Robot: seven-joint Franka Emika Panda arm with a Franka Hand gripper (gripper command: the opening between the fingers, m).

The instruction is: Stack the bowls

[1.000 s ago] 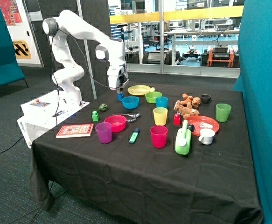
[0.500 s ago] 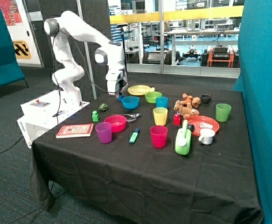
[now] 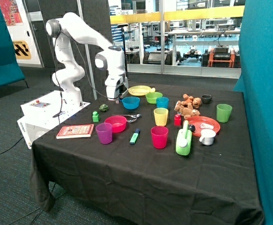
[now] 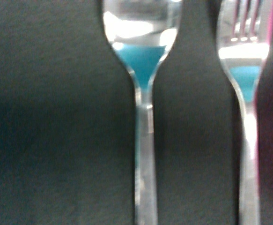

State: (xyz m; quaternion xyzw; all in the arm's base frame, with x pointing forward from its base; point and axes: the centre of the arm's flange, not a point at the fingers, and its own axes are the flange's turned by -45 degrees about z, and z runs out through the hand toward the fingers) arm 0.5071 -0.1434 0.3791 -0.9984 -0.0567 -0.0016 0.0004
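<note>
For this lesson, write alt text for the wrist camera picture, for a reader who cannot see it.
A metal spoon and a metal fork lie side by side, apart, on a black tablecloth, seen close from above. Both reflect turquoise. The gripper is not in this picture.

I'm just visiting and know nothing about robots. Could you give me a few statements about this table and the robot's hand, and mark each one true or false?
1. The three small round plastic bowls are already stacked. False: the pink bowl, the blue bowl and the lime green bowl each sit apart on the black tablecloth.
2. The robot's hand is beside the blue bowl. True.
3. The flat yellow plate lies behind the blue bowl. True.
4. The hand carries the pink bowl. False: that bowl rests on the cloth, away from the hand.
5. A metal spoon and fork lie side by side on the cloth. True.
</note>
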